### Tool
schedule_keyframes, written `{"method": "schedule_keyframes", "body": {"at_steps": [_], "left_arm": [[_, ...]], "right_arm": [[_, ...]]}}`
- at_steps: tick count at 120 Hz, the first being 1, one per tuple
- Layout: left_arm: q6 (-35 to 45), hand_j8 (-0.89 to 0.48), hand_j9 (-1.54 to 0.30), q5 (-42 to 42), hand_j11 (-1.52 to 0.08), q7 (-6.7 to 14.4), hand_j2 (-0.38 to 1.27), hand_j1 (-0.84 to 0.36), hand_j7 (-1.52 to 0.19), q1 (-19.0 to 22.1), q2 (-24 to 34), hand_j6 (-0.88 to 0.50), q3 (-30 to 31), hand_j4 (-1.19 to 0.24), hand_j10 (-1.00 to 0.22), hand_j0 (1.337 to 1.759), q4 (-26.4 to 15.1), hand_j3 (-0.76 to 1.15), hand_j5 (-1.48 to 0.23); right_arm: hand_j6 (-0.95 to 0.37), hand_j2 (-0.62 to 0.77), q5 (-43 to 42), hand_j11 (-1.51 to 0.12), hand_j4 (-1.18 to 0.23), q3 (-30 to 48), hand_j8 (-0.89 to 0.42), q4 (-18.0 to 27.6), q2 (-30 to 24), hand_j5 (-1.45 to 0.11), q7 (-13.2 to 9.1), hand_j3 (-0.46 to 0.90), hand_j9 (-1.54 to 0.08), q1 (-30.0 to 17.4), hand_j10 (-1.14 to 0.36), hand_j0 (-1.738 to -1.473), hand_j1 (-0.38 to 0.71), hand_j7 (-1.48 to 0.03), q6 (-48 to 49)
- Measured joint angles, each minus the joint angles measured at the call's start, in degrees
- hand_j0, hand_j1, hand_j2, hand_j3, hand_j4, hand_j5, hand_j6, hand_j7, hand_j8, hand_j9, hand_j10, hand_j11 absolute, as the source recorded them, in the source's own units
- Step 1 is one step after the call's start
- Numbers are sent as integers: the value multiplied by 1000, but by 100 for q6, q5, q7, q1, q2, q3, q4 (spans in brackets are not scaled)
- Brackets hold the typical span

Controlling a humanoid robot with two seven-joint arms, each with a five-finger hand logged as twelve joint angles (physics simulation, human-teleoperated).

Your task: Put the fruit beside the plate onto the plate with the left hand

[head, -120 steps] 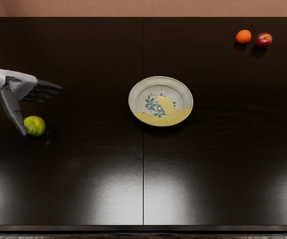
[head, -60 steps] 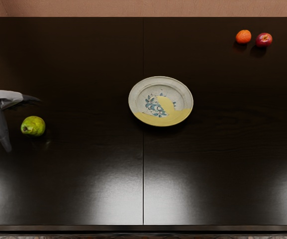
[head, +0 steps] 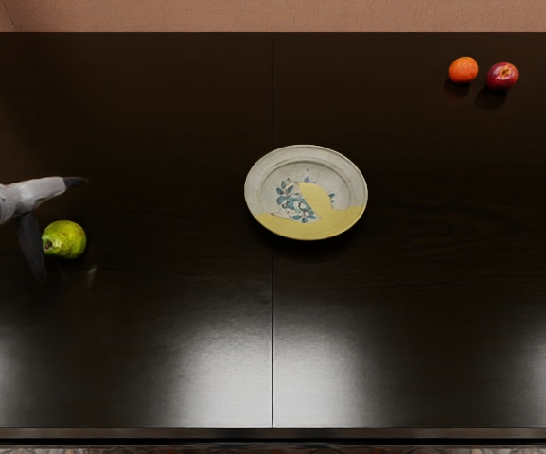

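Desk (head: pixel 159 340): dark glossy wood is seen from above, split by a thin seam (head: pixel 273 312) down the middle; a brown strip of wall (head: pixel 254 14) is seen along the top edge.
Plate (head: pixel 351 180): set near the middle of the desk, pale-rimmed, painted with blue flowers and a yellow patch; nothing is carried on it.
Green fruit (head: pixel 64 239): laid on the desk at the far left, well apart from the plate.
Left hand (head: pixel 22 200): brought in from the left edge, held open, nothing gripped.
Fingers (head: pixel 60 183): stretched rightward, above the green fruit in the picture and apart from it.
Thumb (head: pixel 34 253): pointed downward just beside the green fruit's left side; whether contact is made cannot be told.
Other fruit: an orange fruit (head: pixel 463 69) and a red fruit (head: pixel 502 75) are placed side by side at the far right corner.
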Motion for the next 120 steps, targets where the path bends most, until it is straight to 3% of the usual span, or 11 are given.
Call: {"method": "schedule_keyframes", "body": {"at_steps": [36,54,120], "left_arm": [[337,-8,0,377,0,7,3,349,-1,157,-399,-9,8,-7,-6,1658,288,0,-1],[352,-10,-3,399,-3,153,3,347,-3,157,-477,-10,7,-8,-8,1658,328,0,-4],[614,-142,-183,591,-179,316,-43,301,-186,323,-554,-139,37,-133,-143,1657,427,0,-190]], "right_arm": [[-27,-6,0,-36,-27,9,-27,-9,0,-36,0,0,-36,0,-27,-1658,-316,-36,0],[-27,-6,0,-36,-27,10,-27,-10,0,-36,0,0,-36,0,-27,-1658,-316,-36,0],[-27,-6,0,-36,-27,10,-27,-10,0,-36,0,0,-36,7,-27,-1658,-316,-36,0]]}}
